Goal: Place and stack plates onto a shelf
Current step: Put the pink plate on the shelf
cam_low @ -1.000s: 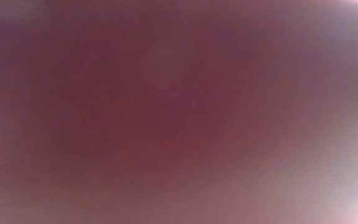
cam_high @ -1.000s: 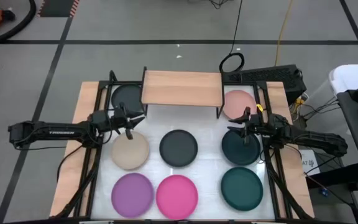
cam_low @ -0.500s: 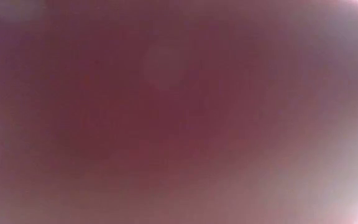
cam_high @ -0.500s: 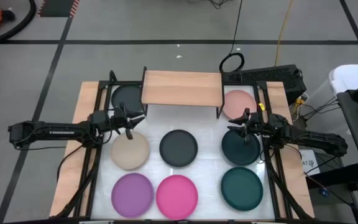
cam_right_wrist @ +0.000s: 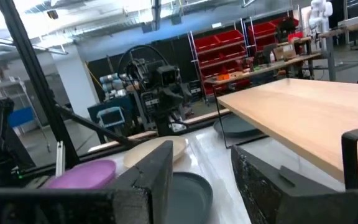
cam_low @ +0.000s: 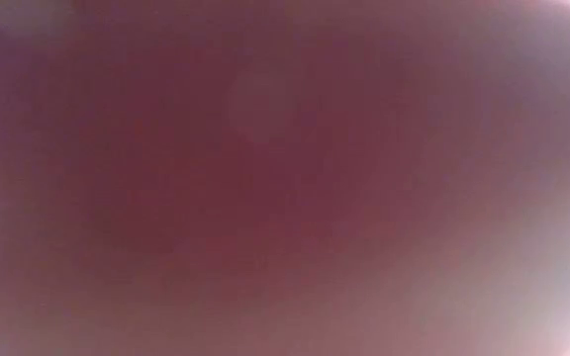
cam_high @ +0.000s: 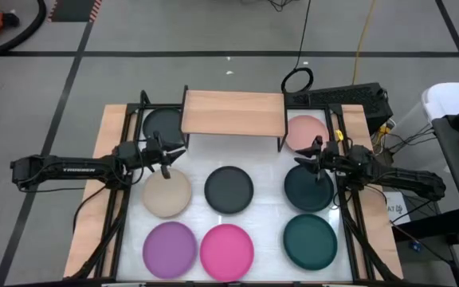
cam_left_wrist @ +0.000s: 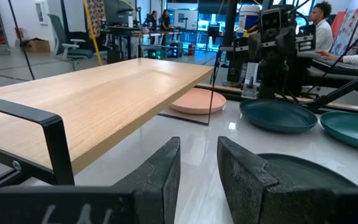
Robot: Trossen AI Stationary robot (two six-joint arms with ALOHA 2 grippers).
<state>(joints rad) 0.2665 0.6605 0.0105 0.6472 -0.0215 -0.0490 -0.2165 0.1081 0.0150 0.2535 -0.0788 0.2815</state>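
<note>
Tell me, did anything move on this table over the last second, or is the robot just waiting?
Almost nothing. The right gripper rose slightly, near the pale pink plate; its jaws are open and empty. The left gripper stayed put, open, beside the beige plate. All eight plates lie where they were, and the shelf remains bare.

Both arms matte black, slim tubular links. Left arm (cam_high: 70, 167) has white lettering on forearm. Left gripper (cam_left_wrist: 197, 171) fingers chunky, rough-textured black; right gripper (cam_right_wrist: 197, 177) fingers same.
</note>
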